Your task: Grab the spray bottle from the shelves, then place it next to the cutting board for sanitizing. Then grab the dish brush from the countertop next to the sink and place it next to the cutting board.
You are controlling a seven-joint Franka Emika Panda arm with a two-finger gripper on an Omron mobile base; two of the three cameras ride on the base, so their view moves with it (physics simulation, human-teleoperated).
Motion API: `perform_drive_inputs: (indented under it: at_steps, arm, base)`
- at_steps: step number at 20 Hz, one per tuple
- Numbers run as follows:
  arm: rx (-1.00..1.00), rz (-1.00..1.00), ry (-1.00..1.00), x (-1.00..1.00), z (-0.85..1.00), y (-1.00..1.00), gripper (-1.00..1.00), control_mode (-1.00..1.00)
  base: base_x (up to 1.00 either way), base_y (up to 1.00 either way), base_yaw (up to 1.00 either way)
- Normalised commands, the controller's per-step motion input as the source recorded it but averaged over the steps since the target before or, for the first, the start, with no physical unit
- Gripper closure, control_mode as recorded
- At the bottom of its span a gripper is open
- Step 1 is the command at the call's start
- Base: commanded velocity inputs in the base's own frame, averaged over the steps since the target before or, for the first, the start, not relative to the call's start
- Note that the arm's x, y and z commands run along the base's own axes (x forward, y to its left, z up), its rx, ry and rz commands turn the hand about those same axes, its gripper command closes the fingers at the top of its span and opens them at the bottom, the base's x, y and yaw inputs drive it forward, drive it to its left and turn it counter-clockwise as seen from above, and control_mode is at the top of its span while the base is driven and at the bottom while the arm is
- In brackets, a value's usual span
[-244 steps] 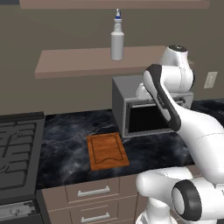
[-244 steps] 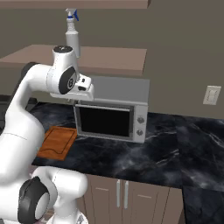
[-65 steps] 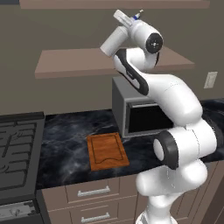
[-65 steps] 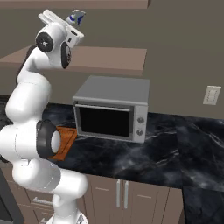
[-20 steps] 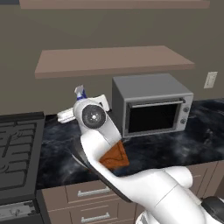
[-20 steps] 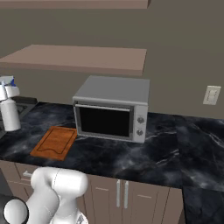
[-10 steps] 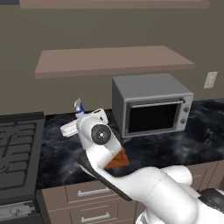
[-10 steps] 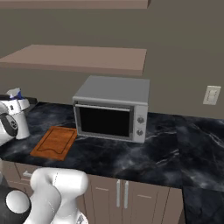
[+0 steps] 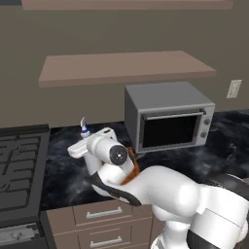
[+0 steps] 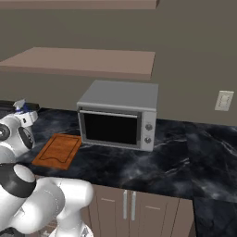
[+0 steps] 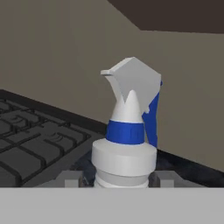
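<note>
Jaws partly closed on the spray bottle [image 11: 127, 144], one finger each side of its body below the blue collar; nozzle sticks up past the gripper [image 11: 124, 179]. Compared with a second ago, bottle and gripper have come lower, from above the countertop [image 9: 63, 170] to close over it, on the stove [image 9: 19, 160] side of the cutting board [image 10: 58, 150]. Bottle appears upright. Judgement: first placement nearly complete; release next, then the dish brush, which I cannot spot. Shelves [image 9: 121, 68] above, now bare where visible. Microwave [image 9: 168, 116] beyond the board, door shut; nothing visible inside through the dark glass.
</note>
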Motion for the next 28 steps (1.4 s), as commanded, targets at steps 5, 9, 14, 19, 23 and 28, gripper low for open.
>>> perform_drive_inputs:
  at_steps: [5, 9, 14, 19, 23, 28]
  arm:
    - [0.03, 0.02, 0.00, 0.02, -0.33, 0.13, 1.00, -1.00]
    - [0.06, 0.04, -0.04, 0.00, -0.17, 0.21, 1.00, -1.00]
    - [0.01, 0.06, -0.16, 0.00, 0.00, 0.34, 1.00, -1.00]
    - [0.00, 0.04, -0.05, 0.11, -0.09, 0.05, 1.00, -1.00]
    - [0.01, 0.02, 0.00, 0.15, -0.22, 0.08, 1.00, -1.00]
    - [0.04, 0.03, 0.00, 0.12, -0.24, 0.05, 1.00, -1.00]
  base:
    - [0.00, 0.00, 0.00]
    - [0.00, 0.00, 0.00]
    - [0.00, 0.00, 0.00]
    - [0.00, 0.00, 0.00]
    - [0.00, 0.00, 0.00]
    - [0.00, 0.00, 0.00]
